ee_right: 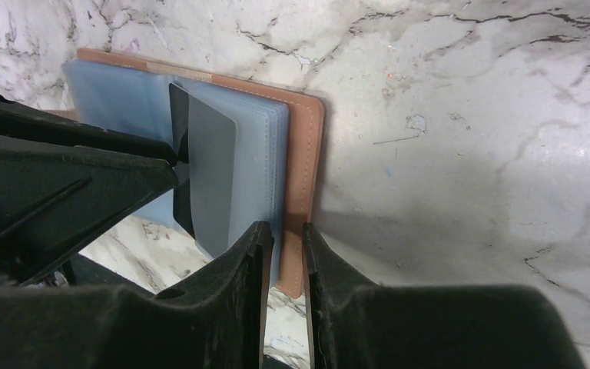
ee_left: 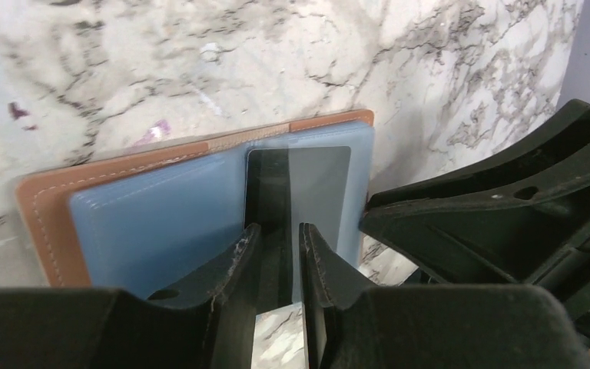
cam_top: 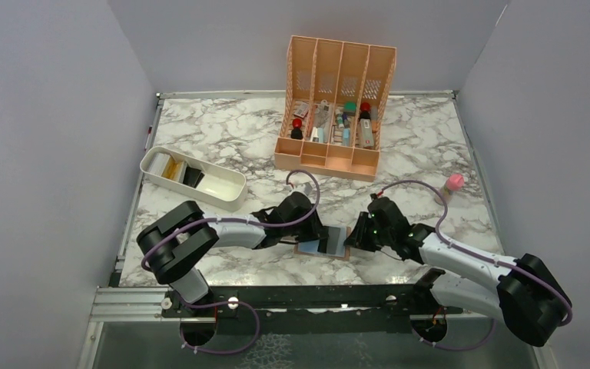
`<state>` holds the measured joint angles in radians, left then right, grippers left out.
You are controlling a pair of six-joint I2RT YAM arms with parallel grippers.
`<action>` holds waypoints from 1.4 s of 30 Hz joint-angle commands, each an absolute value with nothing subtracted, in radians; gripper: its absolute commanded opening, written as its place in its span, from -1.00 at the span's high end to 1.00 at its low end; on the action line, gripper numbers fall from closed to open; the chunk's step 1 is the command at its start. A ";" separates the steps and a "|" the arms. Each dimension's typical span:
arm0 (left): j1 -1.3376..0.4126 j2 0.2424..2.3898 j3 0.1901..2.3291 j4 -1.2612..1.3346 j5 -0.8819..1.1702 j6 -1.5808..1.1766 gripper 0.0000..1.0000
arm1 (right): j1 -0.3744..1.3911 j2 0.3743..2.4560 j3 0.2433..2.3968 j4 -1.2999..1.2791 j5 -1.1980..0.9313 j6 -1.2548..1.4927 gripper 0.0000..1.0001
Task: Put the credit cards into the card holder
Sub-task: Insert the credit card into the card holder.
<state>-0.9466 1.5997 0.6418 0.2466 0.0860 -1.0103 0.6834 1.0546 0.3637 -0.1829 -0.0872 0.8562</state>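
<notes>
The card holder [cam_top: 321, 249] lies open on the marble near the front edge, brown outside with light blue sleeves [ee_left: 161, 223]; it also shows in the right wrist view [ee_right: 303, 154]. A black credit card [ee_left: 315, 181] lies face-up partly inside a right-hand sleeve, its left end sticking out; it also shows in the right wrist view [ee_right: 211, 177]. My left gripper [ee_left: 280, 227] [cam_top: 324, 240] is over that left end, jaws almost together, tips touching the card. My right gripper [ee_right: 286, 225] [cam_top: 356, 238] has its jaws almost together over the holder's brown right edge.
A white oblong tray [cam_top: 230, 192] with more cards stands at the left. A tall peach compartment organizer [cam_top: 338, 157] with small items stands at the back. A small pink-capped thing [cam_top: 454, 183] sits at the right. Grey walls enclose three sides.
</notes>
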 commanded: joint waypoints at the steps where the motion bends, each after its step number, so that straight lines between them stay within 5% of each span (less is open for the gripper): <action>1: -0.974 1.639 0.678 0.273 0.106 -1.012 0.44 | 0.684 1.064 0.342 -0.143 -0.111 0.870 0.46; 13: -1.012 1.586 0.699 0.211 0.047 -1.008 0.42 | 0.684 1.092 0.339 -0.123 -0.106 0.865 0.47; 21: -1.010 1.538 0.722 0.067 -0.037 -0.907 0.13 | 0.684 1.045 0.325 -0.145 -0.078 0.859 0.47; 42: -1.012 1.578 0.751 0.057 -0.004 -0.892 0.07 | 0.684 1.058 0.318 -0.139 -0.088 0.855 0.47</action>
<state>-1.0039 1.5707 0.7490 0.0208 -0.0139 -0.8906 0.6834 1.0576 0.3382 -0.1368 -0.0990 0.8631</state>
